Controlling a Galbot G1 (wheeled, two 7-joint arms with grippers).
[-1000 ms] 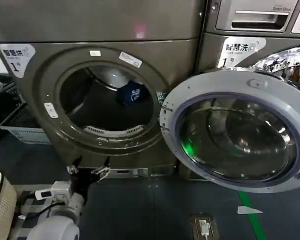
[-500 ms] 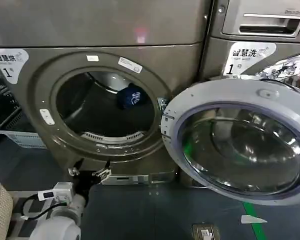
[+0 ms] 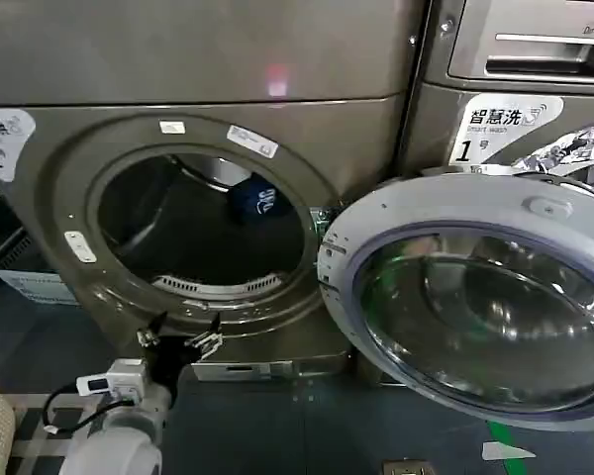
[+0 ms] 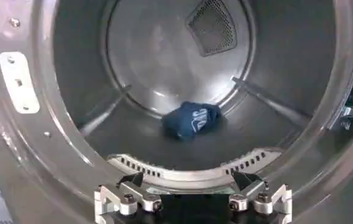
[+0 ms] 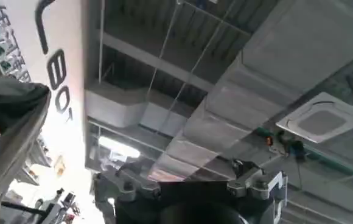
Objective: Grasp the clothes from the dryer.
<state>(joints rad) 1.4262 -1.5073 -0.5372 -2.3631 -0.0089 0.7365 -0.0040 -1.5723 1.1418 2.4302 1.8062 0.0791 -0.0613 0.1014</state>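
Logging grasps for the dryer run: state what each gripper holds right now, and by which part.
Nothing is held. The left gripper is open at the dryer opening, short of the blue garment in the drum. The right gripper points at the ceiling, open and empty.

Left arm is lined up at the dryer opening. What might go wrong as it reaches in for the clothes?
1. The blue garment lies deep on the drum floor, so the left gripper has a long reach and may fall short.
2. The perforated lip at the drum's front sits just ahead of the open fingers; a low approach might catch it.
3. The open door hangs beside the opening and could crowd the arm.
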